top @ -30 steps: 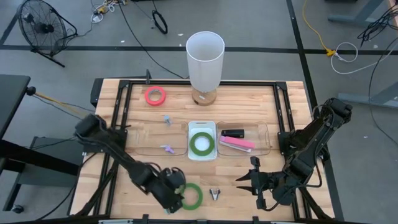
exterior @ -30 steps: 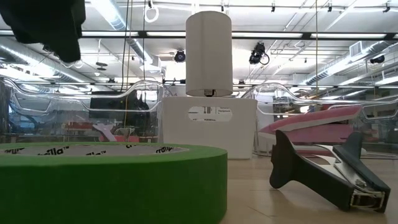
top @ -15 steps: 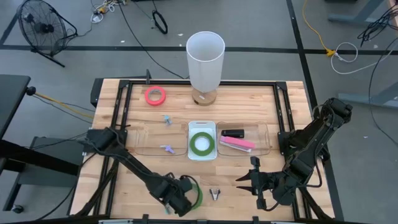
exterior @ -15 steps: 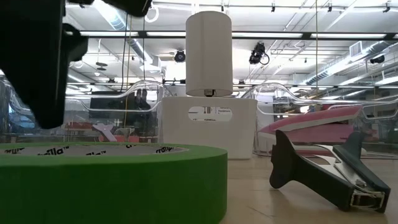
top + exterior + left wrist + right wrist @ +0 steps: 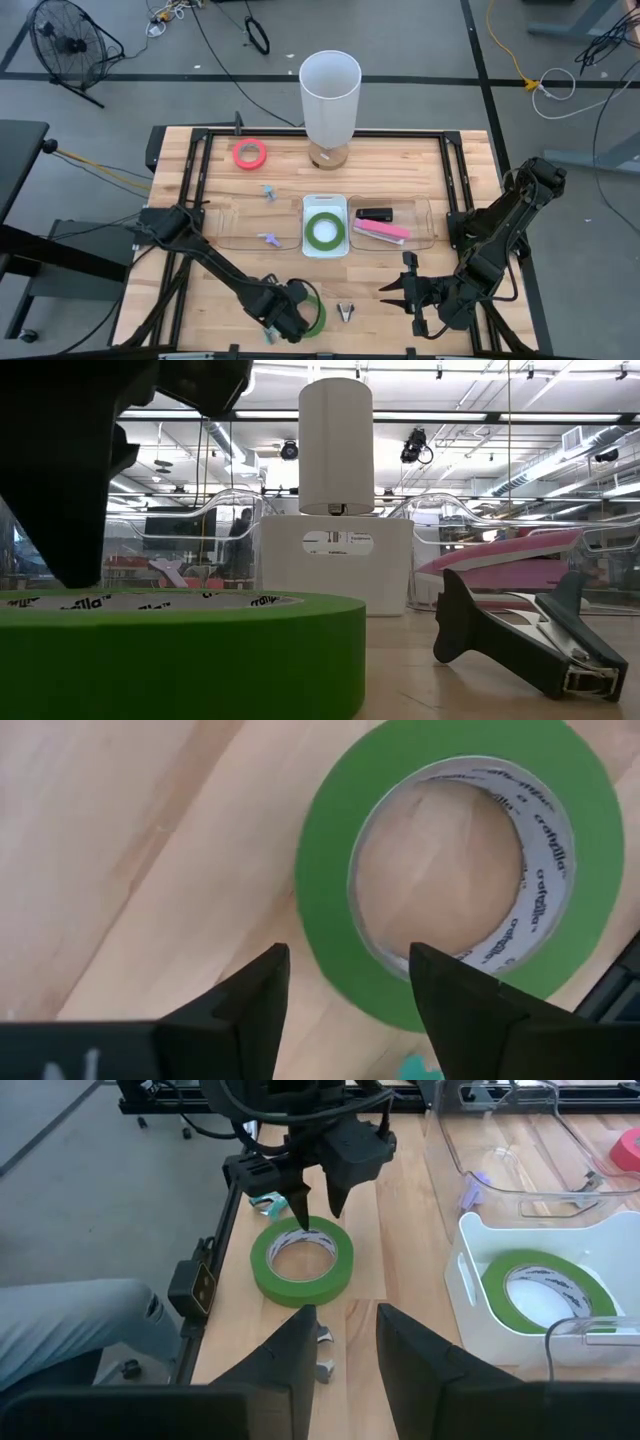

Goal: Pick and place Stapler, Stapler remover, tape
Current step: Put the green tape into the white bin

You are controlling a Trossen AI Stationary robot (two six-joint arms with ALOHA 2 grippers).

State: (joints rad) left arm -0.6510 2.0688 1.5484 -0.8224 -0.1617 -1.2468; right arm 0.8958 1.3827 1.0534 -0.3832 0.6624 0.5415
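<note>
Left hand (image 5: 297, 322) open over tape | green rolls (image 5: 312, 316) 2 | red roll (image 5: 250, 154) 1

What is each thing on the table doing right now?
Left gripper: open, straddling the loose green tape's wall.
Loose green tape: flat on the table.
Second green tape: in the white bin.
Red tape: flat, far side.
Right gripper: open, waiting.

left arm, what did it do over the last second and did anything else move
The left pincer came almost straight down above the green tape roll at the table's near edge until it stands over the roll's rim, open, one finger over the hole and one outside the ring. It has not closed on the roll, which lies where it was. The right pincer, the staple remover and the white bin kept their places.
</note>
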